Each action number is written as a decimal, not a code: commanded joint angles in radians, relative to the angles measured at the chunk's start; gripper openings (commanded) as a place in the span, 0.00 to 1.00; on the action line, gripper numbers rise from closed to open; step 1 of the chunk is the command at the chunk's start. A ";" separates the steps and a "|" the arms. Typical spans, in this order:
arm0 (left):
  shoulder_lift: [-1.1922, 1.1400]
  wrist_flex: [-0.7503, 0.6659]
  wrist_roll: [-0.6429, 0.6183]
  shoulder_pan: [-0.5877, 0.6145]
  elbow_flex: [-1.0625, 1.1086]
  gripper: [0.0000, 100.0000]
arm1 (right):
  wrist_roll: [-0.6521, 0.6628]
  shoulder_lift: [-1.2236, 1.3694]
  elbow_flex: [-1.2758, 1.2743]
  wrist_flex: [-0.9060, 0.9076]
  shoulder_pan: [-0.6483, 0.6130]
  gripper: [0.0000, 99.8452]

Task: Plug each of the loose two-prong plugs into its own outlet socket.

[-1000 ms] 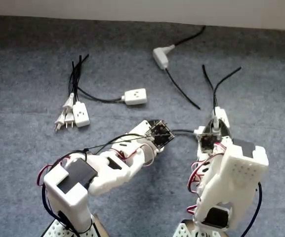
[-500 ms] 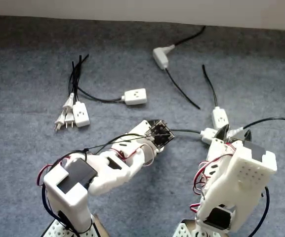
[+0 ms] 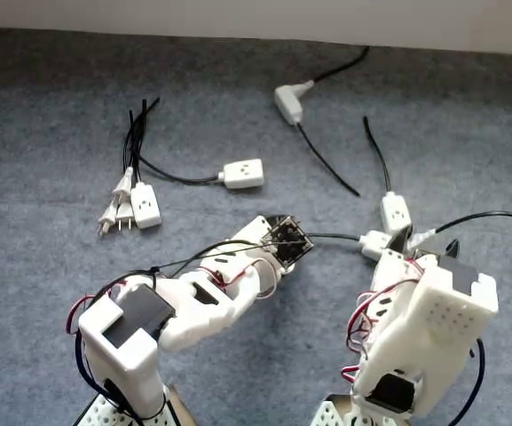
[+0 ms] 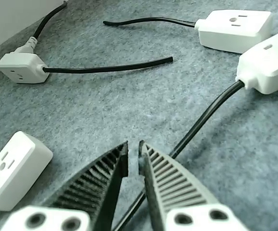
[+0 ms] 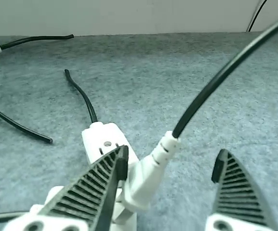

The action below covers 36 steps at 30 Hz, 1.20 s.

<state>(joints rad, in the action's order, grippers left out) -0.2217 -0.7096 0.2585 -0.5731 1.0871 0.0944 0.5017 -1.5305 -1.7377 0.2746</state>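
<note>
The right gripper (image 5: 171, 156) sits at about 4 o'clock on the grey table (image 3: 468, 133). Its fingers are spread wide on either side of a white plug (image 5: 148, 173) without touching it. The plug's nose meets a white socket (image 3: 375, 241), and a second socket (image 5: 105, 139) lies just past it toward 12 o'clock. The left gripper (image 4: 134, 154), near the table's centre, has its fingers pressed almost together above the black cord (image 4: 201, 120) that leads from the white socket. At 9 o'clock three loose plugs (image 3: 124, 186) lie beside a third socket (image 3: 145, 206), a fourth socket (image 3: 243, 173) lies at 11 o'clock, and an angled socket (image 3: 291, 99) at 12 o'clock.
</note>
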 commanded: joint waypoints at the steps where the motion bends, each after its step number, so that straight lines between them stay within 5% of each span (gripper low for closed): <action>1: 0.008 -0.023 0.011 -0.005 -0.031 0.07 | -0.017 -0.085 -0.041 -0.004 -0.010 0.27; 9: 0.008 -0.023 0.011 -0.005 -0.033 0.07 | -0.021 -0.200 -0.134 0.018 -0.050 0.27; 17: 0.008 -0.023 0.011 -0.002 -0.033 0.07 | -0.083 -0.421 -0.142 0.262 -0.038 0.27; 22: 0.008 -0.023 0.011 -0.002 -0.033 0.07 | -0.140 -0.711 -0.114 0.674 0.008 0.27; 30: 0.008 -0.023 0.011 -0.002 -0.031 0.07 | -0.143 -1.242 0.087 1.595 -0.042 0.27; 36: 0.008 -0.023 0.011 -0.002 -0.030 0.07 | -0.143 -1.346 0.228 1.937 -0.059 0.27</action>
<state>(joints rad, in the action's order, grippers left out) -0.2217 -0.7096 0.2585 -0.5731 1.0871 -0.0376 -0.8071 -1.4001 0.0560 0.2302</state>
